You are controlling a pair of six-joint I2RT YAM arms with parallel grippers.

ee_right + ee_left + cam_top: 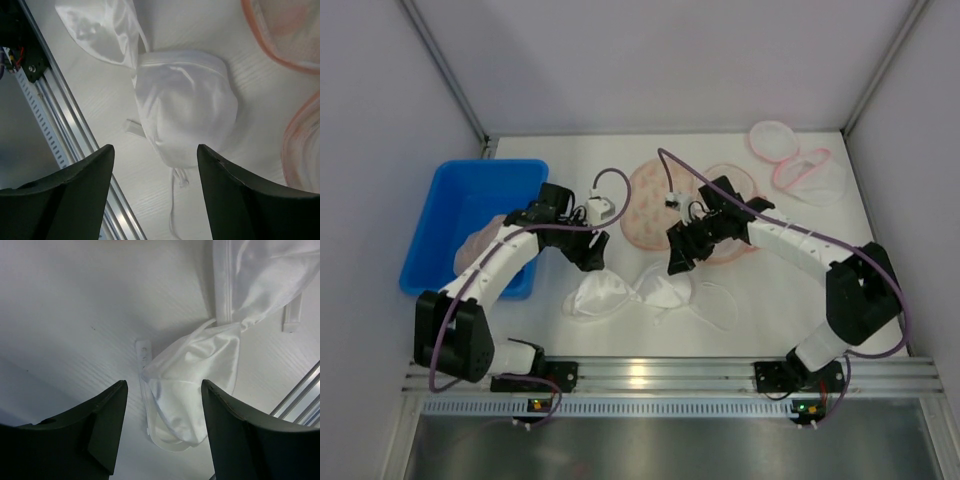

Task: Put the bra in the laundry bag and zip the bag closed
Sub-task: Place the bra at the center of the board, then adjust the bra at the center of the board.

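1. Two claws hang over the bra (638,293). It lies spread out by the worktop's near edge, about midway along, still outside the bag (642,208).
2. Our left claw (163,385) is spread wide and holds nothing. It sits above the left cup, probably so it can close on that cup's folded fabric.
3. Our right claw (155,149) is likewise parted and empty, centred over the right cup. We judge a two-handed lift is planned, to keep the straps from trailing.
4. We see the bag lying opened flat just behind the bra, toward the worktop's middle, so the carry should be short. Our right arm hides part of it, and we cannot make out the zip.
5. By the left edge stands a bin (440,215). Spare bags (795,165) lie in the far right corner, well clear of the work.
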